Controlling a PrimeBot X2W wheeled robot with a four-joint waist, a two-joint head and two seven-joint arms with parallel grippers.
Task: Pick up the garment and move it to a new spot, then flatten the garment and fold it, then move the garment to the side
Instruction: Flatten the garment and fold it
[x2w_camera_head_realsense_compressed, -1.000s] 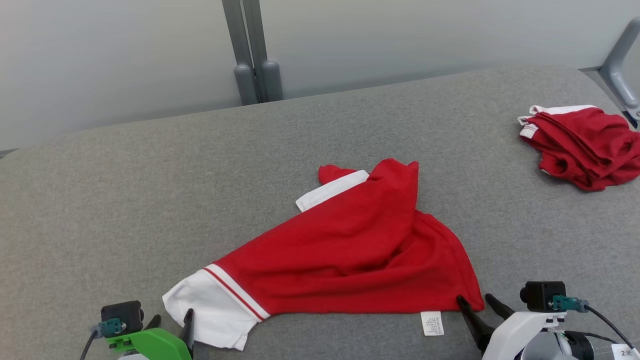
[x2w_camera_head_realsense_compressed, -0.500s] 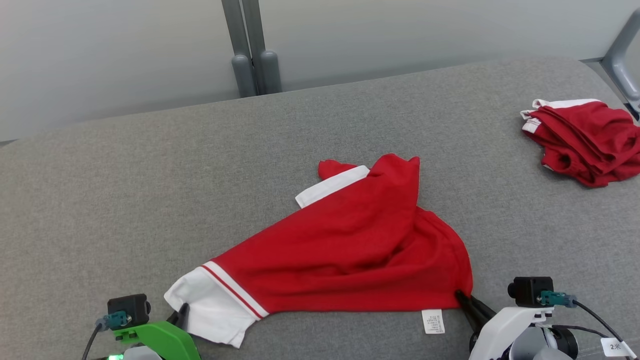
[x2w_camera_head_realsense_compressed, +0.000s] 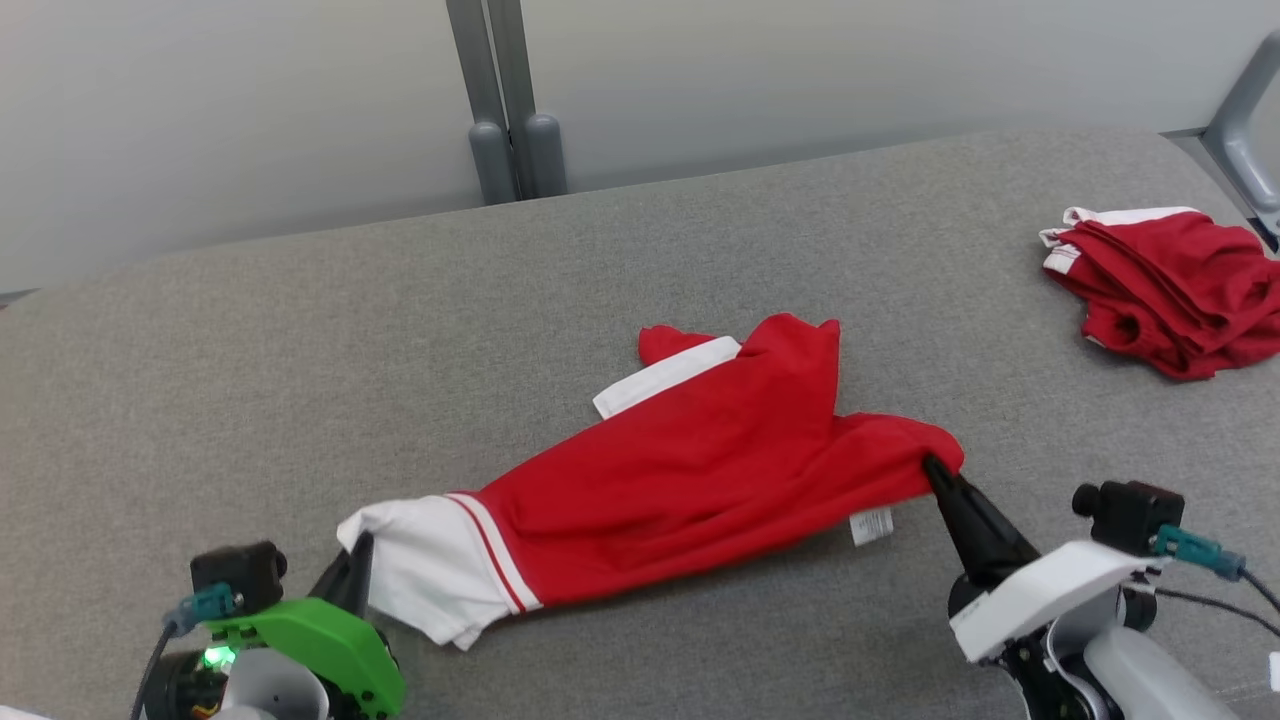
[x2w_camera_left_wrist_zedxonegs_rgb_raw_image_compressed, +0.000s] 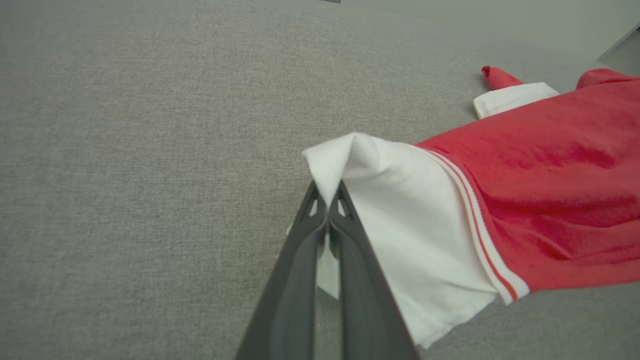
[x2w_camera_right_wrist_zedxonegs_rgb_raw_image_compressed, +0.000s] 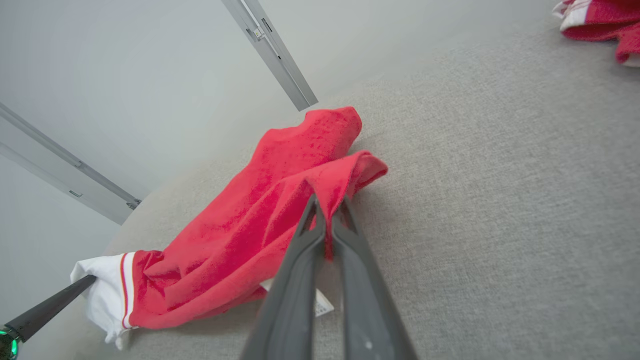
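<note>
- Left end effector (x2w_camera_left_wrist_zedxonegs_rgb_raw_image_compressed: 328, 195): clenched on the white corner of the garment (x2w_camera_head_realsense_compressed: 700, 470), at the lower left of the head view. Cloth is pinched between the fingertips.
- At the pinch the white band (x2w_camera_head_realsense_compressed: 425, 560) is raised. Its loose end droops toward the counter (x2w_camera_head_realsense_compressed: 250, 380).
- Mid-counter: the garment is red and rumpled. Its near edge is strung between the two end effectors and sags in the middle. Its far part, with a white trim piece (x2w_camera_head_realsense_compressed: 665, 375), rests on the counter.
- Under the near edge a label (x2w_camera_head_realsense_compressed: 872, 525) hangs, close to the right-hand end.
- Right end effector (x2w_camera_head_realsense_compressed: 935, 470): clenched on the red corner, which is held clear of the counter.
- Far right: a second red heap (x2w_camera_head_realsense_compressed: 1170, 290) lies well apart from the work.
- Assessment: the pick-up is under way. Both corners appear secured, but the garment is only partly lifted.
- Outstanding: the carry to a new spot, flattening, folding and the move to the side. None of these shows as done.
</note>
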